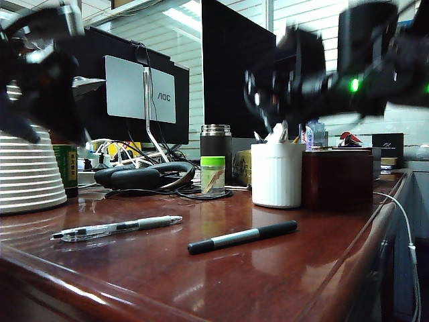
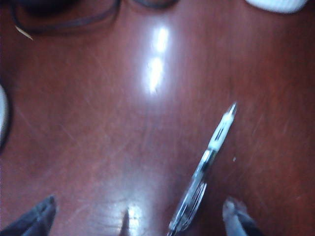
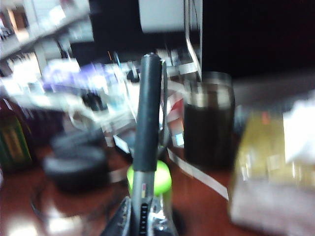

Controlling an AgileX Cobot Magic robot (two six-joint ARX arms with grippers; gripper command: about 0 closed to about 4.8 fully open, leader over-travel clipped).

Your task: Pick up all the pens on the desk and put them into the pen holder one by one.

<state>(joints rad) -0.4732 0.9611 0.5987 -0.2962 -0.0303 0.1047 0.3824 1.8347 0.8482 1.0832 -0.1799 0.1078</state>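
1. Nearest the camera is the desk (image 1: pixel 288 268), a glossy reddish-brown wooden top with a rounded front edge that mirrors the ceiling lights.
2. Near left on it lies the clear-and-silver ballpoint (image 1: pixel 117 228), slim, with a see-through barrel and a pale grip, flat on the wood.
3. Just right of it, apart from it, lies the grey-barrelled marker (image 1: pixel 242 237), a smooth grey tube with matte black ends, also flat and angled toward the far right.
4. The left gripper (image 2: pixel 138 216) hangs over the ballpoint (image 2: pixel 204 169) at the left of the scene; its dark fingers (image 2: pixel 34 219) stand spread wide with nothing between them, the pen's clip end on the desk below the gap.
5. Far left sits a white ribbed dome-shaped object (image 1: pixel 27 174); behind it are a grey-backed monitor (image 1: pixel 139 89) and black headphones (image 1: pixel 141 176).
6. Mid-scene, far back, stand a steel-and-black flask (image 1: pixel 215 153) and a small clear jar with a green lid (image 1: pixel 213 176).
7. Right of these is the pen holder (image 1: pixel 277 176), a white finely ribbed cylinder, touching a dark red box (image 1: pixel 335 178).
8. The right gripper (image 3: pixel 142 223), blurred, is raised above the holder and clamped tight on a black-ended pen (image 3: pixel 147 118) that sticks straight out from its jaws.
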